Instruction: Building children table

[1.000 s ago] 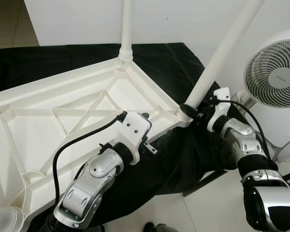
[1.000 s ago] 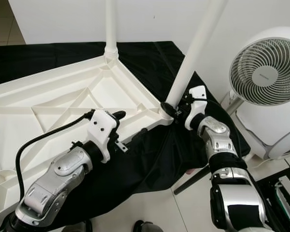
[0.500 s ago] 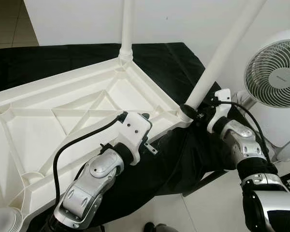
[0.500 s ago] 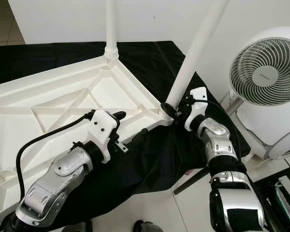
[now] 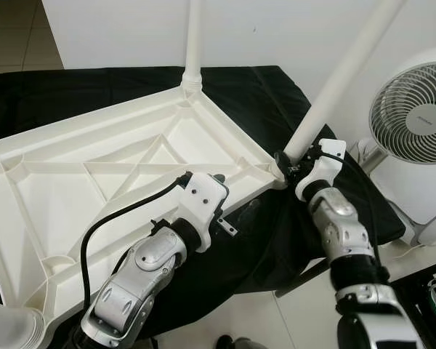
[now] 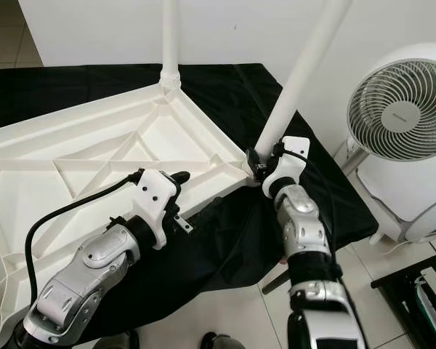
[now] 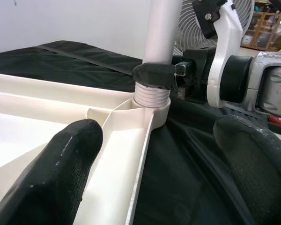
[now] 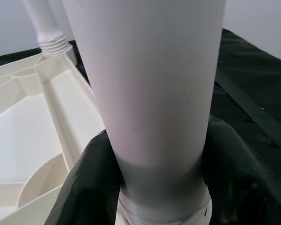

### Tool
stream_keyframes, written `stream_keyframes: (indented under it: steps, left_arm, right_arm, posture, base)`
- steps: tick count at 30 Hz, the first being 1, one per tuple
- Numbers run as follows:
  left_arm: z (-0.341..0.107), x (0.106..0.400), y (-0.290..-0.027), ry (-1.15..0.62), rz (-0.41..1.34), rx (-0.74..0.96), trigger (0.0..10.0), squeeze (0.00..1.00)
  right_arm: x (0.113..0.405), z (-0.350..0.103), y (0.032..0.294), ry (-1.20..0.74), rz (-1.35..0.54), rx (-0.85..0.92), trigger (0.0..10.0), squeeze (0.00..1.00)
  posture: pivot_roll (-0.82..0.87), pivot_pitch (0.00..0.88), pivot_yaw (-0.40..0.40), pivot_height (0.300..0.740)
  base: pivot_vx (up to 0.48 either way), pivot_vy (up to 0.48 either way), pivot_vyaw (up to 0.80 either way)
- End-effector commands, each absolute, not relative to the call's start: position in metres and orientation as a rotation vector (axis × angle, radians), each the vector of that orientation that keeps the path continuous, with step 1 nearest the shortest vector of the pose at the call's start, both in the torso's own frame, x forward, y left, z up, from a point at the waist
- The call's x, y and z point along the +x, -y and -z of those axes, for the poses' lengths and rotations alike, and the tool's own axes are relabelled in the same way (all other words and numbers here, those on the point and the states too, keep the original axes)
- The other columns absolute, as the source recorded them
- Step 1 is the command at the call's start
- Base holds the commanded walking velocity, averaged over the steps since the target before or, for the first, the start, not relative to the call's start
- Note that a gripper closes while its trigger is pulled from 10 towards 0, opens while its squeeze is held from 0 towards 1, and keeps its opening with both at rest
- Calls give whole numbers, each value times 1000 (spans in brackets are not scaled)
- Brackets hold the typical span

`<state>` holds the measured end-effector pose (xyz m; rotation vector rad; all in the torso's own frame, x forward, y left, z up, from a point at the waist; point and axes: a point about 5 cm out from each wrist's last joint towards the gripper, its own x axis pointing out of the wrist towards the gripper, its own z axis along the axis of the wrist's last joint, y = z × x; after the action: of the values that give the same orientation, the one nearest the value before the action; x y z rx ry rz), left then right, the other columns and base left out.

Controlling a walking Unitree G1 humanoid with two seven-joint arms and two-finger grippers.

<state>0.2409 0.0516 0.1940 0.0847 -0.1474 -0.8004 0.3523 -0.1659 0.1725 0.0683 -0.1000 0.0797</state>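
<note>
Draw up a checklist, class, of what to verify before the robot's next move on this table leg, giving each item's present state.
1. Right gripper shut around near table leg above its thread: ok.
2. Leg's threaded end in the corner socket: ok.
3. Leg fully screwed home: cannot tell.
4. Left gripper open astride the upturned tabletop rim: ok.
5. Far table leg standing in its corner: ok.
6. Fan apart from the right arm: ok.
</note>
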Motion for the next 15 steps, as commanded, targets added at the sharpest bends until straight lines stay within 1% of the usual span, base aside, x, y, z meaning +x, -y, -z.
stream_keyframes:
  steps: [1,3,8,9,11,12,15]
  left_arm:
    - [-194,235,-47,146,850,86,10000,0]
    - [-194,235,-47,145,850,85,10000,0]
    - [-194,235,-46,145,850,83,10000,0]
    - [-194,235,-46,145,848,83,10000,0]
    - [-194,235,-46,145,847,83,10000,0]
    - [-194,235,-47,144,846,83,10000,0]
    - [-193,235,-47,138,844,82,10000,0]
  right_arm:
    - [345,-161,174,46,45,54,10000,0]
    - [340,-163,168,59,104,55,10000,0]
    - [336,-164,160,57,134,71,10000,0]
    - [334,-164,158,51,145,78,10000,67]
    - [333,-164,157,47,151,81,10000,67]
    - [332,-165,158,46,150,80,10000,1000]
    - [331,-168,162,60,149,82,10000,1000]
  posture:
    - [65,157,-105,740]
    - [65,155,-108,740]
    - [65,155,-108,740]
    - [69,152,-111,740]
    - [69,152,-111,740]
    - [70,151,-110,740]
    - [70,153,-110,740]
  base:
    - [0,0,0]
    - [0,0,0]
    - [0,0,0]
    - [0,0,0]
    - [0,0,0]
    - [0,0,0]
    - [0,0,0]
